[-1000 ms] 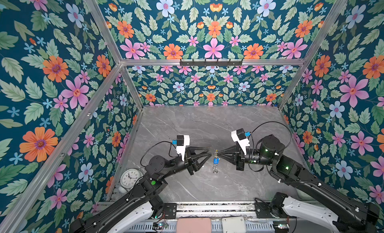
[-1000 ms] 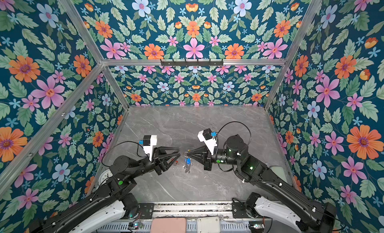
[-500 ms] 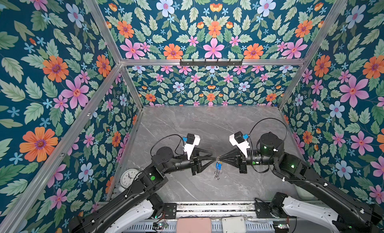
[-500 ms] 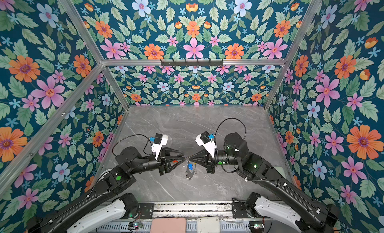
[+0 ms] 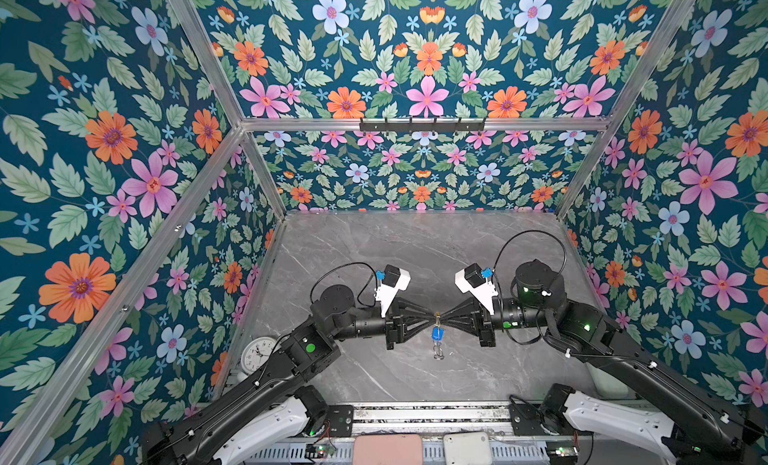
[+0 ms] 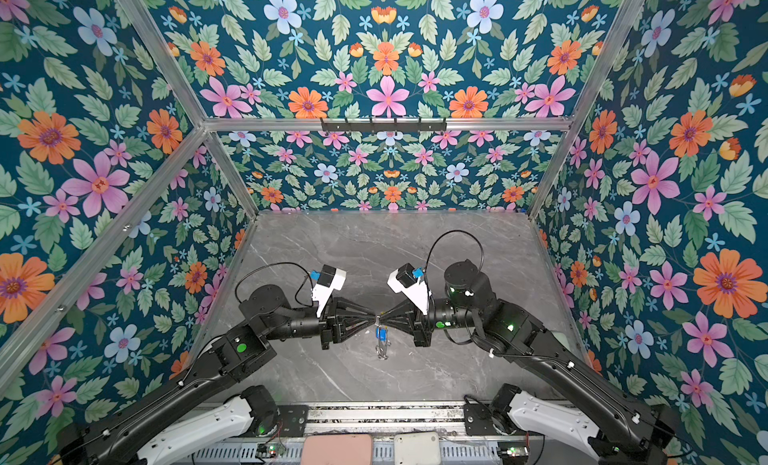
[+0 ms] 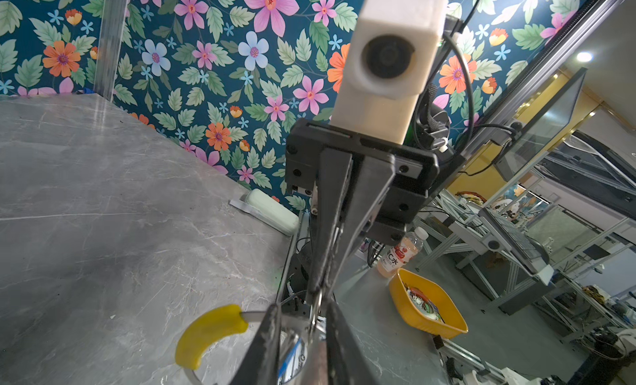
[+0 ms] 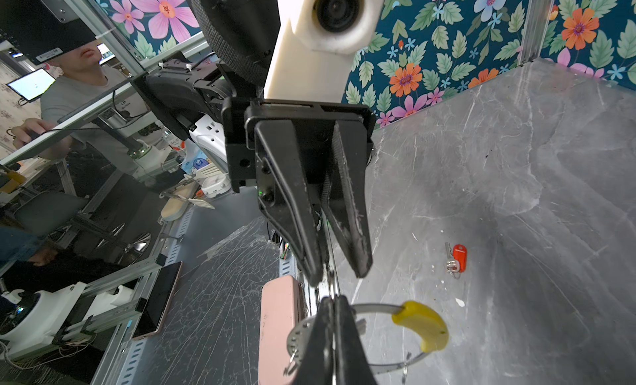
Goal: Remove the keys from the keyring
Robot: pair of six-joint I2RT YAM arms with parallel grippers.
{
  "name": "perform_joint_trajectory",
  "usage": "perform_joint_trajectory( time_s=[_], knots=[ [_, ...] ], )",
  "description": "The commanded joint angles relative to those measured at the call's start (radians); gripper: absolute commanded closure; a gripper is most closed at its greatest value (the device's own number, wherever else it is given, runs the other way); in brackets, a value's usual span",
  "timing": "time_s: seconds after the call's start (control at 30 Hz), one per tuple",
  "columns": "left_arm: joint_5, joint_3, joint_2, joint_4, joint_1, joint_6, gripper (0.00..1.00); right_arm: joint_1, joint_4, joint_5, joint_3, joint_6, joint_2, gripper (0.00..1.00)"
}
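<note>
Holding above the tabletop (image 5: 415, 251), my right pincer (image 8: 333, 300) clamps the keyring (image 8: 377, 307). My left pincer (image 8: 337, 275) stands narrow but apart beside it, with the blue key (image 5: 435, 333) dangling below and the red key (image 8: 457, 257) lying free. I judge that closing off-centre could twist the keyring loose. Since a second ago, the left pincer has come in and narrowed.

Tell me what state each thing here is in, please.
right fingers: shut on the keyring
left fingers: open, tips close to the keyring
keyring: held up above the table
blue key: hanging from the keyring
red key: off the keyring, lying on the table
</note>
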Motion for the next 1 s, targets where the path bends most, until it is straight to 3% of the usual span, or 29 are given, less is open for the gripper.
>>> perform_joint_trajectory(
  time_s=[0.0,0.67,0.97],
  knots=[
    [0.022,0.010,0.001,-0.011,-0.002,0.015,0.77,0.002,-0.006,0.001,0.010,-0.021,0.003,1.00],
    [0.011,-0.018,-0.006,0.054,-0.003,-0.005,0.98,0.000,0.006,0.012,0.033,0.004,0.015,1.00],
    [-0.049,-0.082,-0.039,0.208,-0.003,-0.040,1.00,0.001,0.168,0.028,-0.012,0.092,-0.026,0.68]
  ],
)
